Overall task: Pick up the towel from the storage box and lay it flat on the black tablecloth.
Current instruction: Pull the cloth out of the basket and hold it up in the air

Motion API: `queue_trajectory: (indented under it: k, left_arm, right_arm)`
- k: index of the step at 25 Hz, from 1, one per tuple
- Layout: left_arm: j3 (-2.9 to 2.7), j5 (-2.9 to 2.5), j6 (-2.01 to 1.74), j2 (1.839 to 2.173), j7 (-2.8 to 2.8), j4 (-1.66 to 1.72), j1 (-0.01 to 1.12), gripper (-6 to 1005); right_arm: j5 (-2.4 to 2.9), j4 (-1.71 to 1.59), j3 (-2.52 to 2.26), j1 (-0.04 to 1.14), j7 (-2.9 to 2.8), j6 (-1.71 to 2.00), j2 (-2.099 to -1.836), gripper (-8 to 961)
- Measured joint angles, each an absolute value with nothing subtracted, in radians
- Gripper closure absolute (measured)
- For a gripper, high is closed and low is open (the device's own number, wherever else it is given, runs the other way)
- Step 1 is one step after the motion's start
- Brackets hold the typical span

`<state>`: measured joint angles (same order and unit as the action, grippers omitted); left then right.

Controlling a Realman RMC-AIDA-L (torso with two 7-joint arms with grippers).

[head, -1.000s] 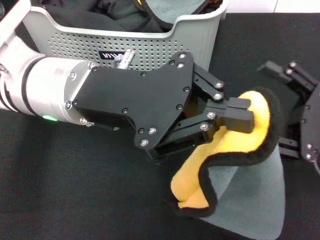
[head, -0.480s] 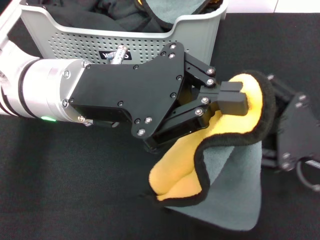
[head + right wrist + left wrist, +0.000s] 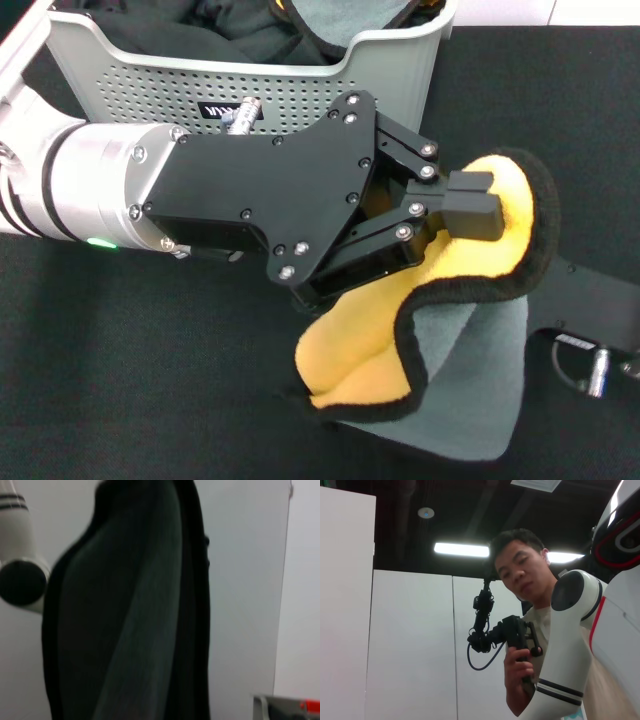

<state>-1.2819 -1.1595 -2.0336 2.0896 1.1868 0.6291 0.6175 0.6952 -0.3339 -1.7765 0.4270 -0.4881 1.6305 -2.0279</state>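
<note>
My left gripper clamps the towel, yellow face up, above the black tablecloth beside the storage box, its label unreadable. My right gripper: cannot tell.

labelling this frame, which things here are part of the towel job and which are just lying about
Part of the job:
- towel, held up by the left gripper
- storage box
- black tablecloth
- right gripper, low beside the towel

Just lying about:
- black fabric and more cloth in the box
</note>
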Motion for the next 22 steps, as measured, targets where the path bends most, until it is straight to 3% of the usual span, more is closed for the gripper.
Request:
queue_trajectory:
  k: [15, 22]
  left_arm:
    - [-1.293, -1.152, -2.034, 2.089, 1.187, 0.629, 0.607, 997]
    - [-1.293, -1.151, -2.034, 2.089, 1.187, 0.629, 0.604, 997]
  right_arm:
    - [0.695, -0.333, -1.809, 0.406, -0.489, 1.559, -2.028, 85]
    - [0.695, -0.324, -1.807, 0.406, -0.489, 1.556, -2.028, 226]
